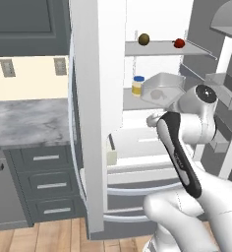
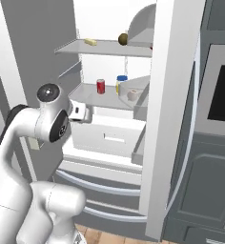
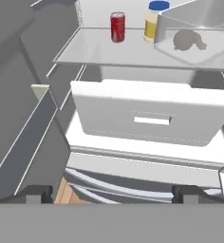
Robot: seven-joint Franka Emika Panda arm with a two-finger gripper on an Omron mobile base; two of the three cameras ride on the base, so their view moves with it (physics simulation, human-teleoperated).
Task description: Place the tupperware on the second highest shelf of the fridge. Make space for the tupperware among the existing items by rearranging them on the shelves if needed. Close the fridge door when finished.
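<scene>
The fridge (image 1: 96, 147) stands with both doors open. Of its shelves in view, the upper one (image 1: 162, 48) carries a brown round fruit (image 1: 144, 39) and a red fruit (image 1: 179, 43). The slab below it, the second highest shelf (image 3: 85, 50) as far as I can see, bears a red can (image 3: 117, 27), a yellow blue-lidded jar (image 3: 154, 21) and the tupperware (image 3: 199, 52), which has a brown drumstick (image 3: 187, 40) inside. My gripper (image 3: 113, 194) hangs open and empty in front of the fridge, lower than that shelf and apart from the tub.
A white drawer (image 3: 152, 116) sits under the can's shelf, straight ahead of the hand. The open left door (image 1: 93, 98) and right door (image 2: 167, 119) flank the arm. A marble counter (image 1: 24, 120) with grey drawers stands to the left.
</scene>
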